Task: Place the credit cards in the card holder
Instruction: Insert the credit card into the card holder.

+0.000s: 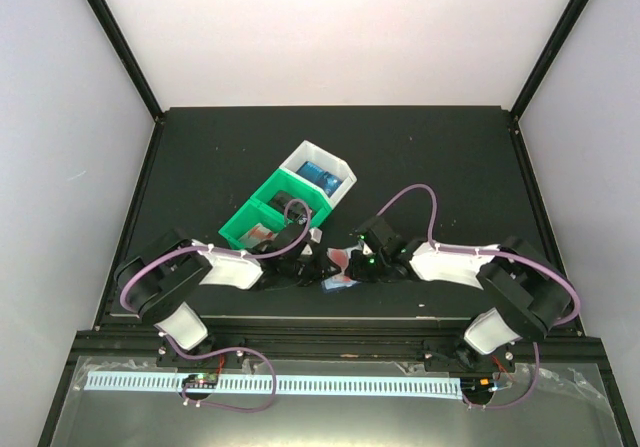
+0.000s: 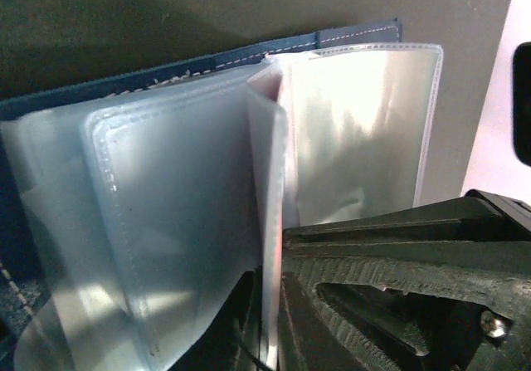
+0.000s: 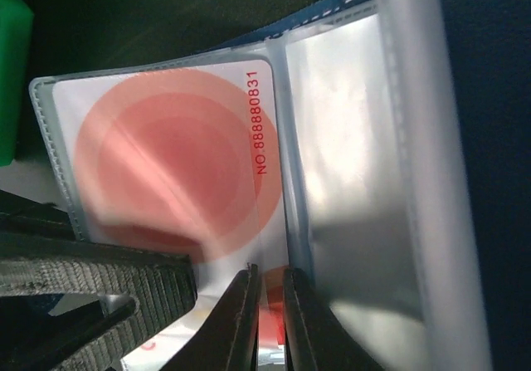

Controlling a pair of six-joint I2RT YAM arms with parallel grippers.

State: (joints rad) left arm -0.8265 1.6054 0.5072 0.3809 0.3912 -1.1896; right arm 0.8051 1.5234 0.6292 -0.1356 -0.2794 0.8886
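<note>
The dark blue card holder (image 1: 340,279) lies open between both grippers, its clear sleeves (image 2: 357,130) fanned out over the blue cover (image 2: 166,64). One sleeve holds a red-and-white credit card (image 3: 166,163). My left gripper (image 2: 271,338) is shut on the edge of an upright clear sleeve that shows a pink tint. My right gripper (image 3: 271,313) is shut on the edge of the clear sleeve that holds the red-and-white card. In the top view the left gripper (image 1: 312,263) and right gripper (image 1: 352,263) almost meet over the holder. Blue cards (image 1: 322,177) sit in the white bin.
A green bin (image 1: 262,217) and a white bin (image 1: 340,167) stand just behind the left gripper, the green bin's edge close to the holder (image 3: 12,80). The left finger (image 3: 99,271) rests against the filled sleeve. White walls enclose the dark table (image 1: 450,167).
</note>
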